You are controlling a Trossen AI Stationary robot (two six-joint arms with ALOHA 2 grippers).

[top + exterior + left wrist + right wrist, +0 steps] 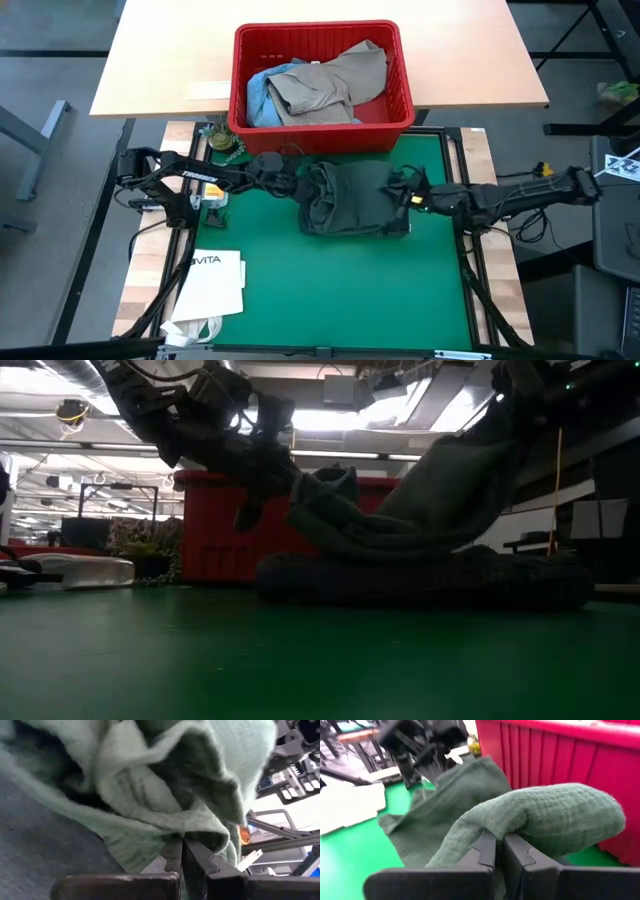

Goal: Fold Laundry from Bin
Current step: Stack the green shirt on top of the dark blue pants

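A dark green shirt [350, 200] is held bunched above a dark folded stack on the green mat [330, 290], between my two grippers. My left gripper [298, 183] is shut on its left side and my right gripper [408, 195] is shut on its right side. In the low view the upper cloth [400, 510] sags between the two raised holds, above the stack [420, 578] resting on the mat. Behind the mat stands the red bin [405, 100], with a khaki garment [335, 85] and a light blue one [262, 90] inside it. My left gripper pinches a bunched fold of the shirt [170, 827] between its two fingers, coming nearly level from the table's left. The cloth there is lifted off the mat and hangs slack toward the stack. My right gripper pinches a thick rolled fold of the shirt [492, 822] between its two fingers, coming nearly level from the table's right. The fold bulges over the fingers, lifted, and the cloth runs down slack toward the left gripper.
A white paper bag printed "VITA" [212, 283] lies at the near left of the mat. A small green and gold object [220, 140] sits at the mat's far left corner. A wooden tabletop [160, 60] carries the bin. Apart from the bag, the near half of the mat is bare.
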